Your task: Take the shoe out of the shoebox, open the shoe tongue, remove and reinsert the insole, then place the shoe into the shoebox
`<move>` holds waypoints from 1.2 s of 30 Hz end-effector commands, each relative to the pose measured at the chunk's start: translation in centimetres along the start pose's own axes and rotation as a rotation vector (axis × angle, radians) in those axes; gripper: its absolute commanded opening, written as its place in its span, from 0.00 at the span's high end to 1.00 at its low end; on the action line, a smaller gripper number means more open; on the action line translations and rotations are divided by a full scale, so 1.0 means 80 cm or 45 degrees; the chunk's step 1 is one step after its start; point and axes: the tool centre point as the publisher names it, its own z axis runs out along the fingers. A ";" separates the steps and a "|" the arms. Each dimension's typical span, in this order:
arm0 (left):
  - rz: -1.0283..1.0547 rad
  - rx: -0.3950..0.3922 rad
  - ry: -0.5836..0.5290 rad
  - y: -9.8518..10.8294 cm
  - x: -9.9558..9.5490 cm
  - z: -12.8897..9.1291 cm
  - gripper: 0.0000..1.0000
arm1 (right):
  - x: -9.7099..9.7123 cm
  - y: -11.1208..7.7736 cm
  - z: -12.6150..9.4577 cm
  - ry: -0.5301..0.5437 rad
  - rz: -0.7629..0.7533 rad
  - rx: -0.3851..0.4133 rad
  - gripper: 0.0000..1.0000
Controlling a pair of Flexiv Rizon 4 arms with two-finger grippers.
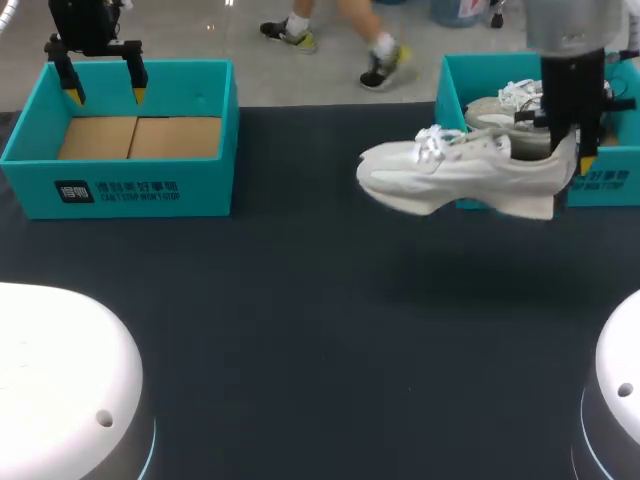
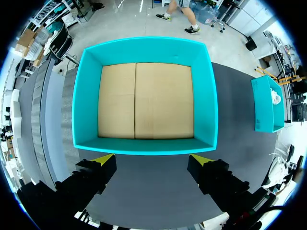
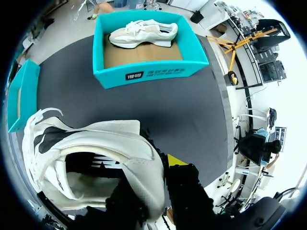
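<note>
Dark table [image 1: 300, 330] — second shoe [image 3: 143, 33]

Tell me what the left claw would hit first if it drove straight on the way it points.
Probably the nearest wall of the empty teal shoebox, or the table strip just outside it. The open left claw hangs about over that rim, and depth is unclear.

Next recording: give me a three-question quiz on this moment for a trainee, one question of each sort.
1. True or false: the left shoebox holds a shoe.
2. Multiple choice: the right gripper holds the lifted shoe by its A) toe B) laces C) heel.
3. Short answer: how many shoes lie inside the right shoebox?

Key: 1 false, only its cardboard floor shows; 2 C; 3 one.
</note>
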 end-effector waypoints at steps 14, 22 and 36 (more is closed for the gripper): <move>0.000 0.000 0.000 0.000 0.000 0.000 0.00 | 0.085 -0.146 0.016 0.003 -0.120 -0.055 1.00; 0.000 0.000 0.000 0.000 0.000 0.000 0.00 | 0.091 -0.149 0.015 0.009 -0.152 -0.055 1.00; 0.000 0.000 0.000 0.000 0.000 0.000 0.00 | 0.101 -0.152 0.015 0.006 -0.133 -0.049 1.00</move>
